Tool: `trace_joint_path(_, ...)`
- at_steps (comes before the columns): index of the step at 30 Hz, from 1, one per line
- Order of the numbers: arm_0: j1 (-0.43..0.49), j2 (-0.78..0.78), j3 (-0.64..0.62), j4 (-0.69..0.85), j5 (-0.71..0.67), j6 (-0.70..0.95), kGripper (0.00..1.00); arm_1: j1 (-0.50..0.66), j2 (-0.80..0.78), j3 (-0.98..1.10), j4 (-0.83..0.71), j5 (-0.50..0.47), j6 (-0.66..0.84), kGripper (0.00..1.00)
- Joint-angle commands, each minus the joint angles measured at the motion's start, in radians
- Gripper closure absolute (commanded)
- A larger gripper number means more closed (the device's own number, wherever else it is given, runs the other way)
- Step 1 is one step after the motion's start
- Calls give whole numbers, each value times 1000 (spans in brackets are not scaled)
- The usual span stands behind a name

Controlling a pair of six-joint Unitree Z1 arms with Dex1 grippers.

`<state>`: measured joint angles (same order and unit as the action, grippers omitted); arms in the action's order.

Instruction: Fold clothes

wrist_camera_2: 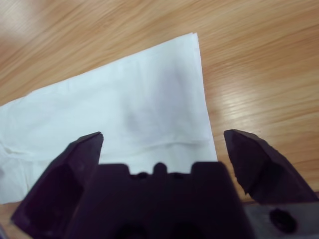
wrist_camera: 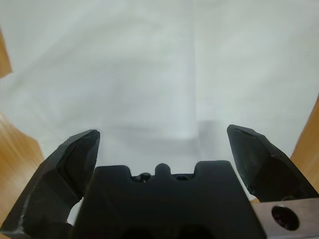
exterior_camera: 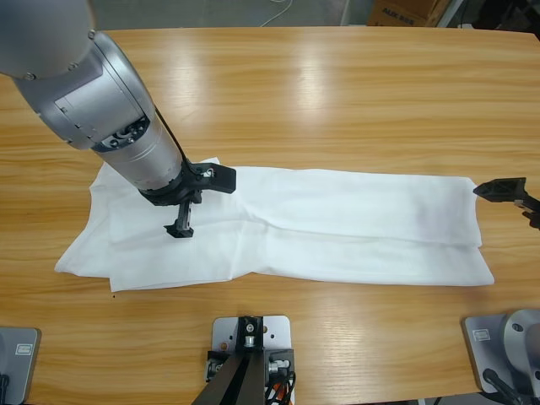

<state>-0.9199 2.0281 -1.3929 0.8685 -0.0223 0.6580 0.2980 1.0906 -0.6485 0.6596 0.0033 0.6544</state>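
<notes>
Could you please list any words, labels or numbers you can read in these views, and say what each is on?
Cardboard box beyond the table's far edge: dark blue print, cut off by the picture's top edge and too small to read.
White T-shirt: no lettering or label shows in any view.
Table, arms and both tools: no text visible.

Matt white cloth T-shirt [exterior_camera: 337,224], glossy wooden table [exterior_camera: 337,93]
</notes>
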Motion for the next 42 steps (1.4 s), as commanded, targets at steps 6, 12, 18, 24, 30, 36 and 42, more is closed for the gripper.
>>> trace_joint_path(6,-6,156,24,-9,42,-4,13,9,6,-7,-14,-18,-12,13)
trace_joint_path(12,98,163,44,-11,56,-12,13,9,0,-6,-14,-21,-12,13)
trace_joint_path(18,296,129,74,-11,56,-9,13,9,24,-5,-32,-13,-11,13)
trace_joint_path(24,274,117,83,-10,55,-3,10,-21,212,76,-296,169,17,13)
trace_joint_path(30,172,107,105,-9,41,-12,9,-194,487,15,-479,372,-95,8)
trace_joint_path(36,172,60,182,-16,41,-11,9,-284,630,-38,-506,412,-216,9)
trace_joint_path(42,200,50,182,-20,42,-11,9,-307,624,-25,-443,491,-275,66)
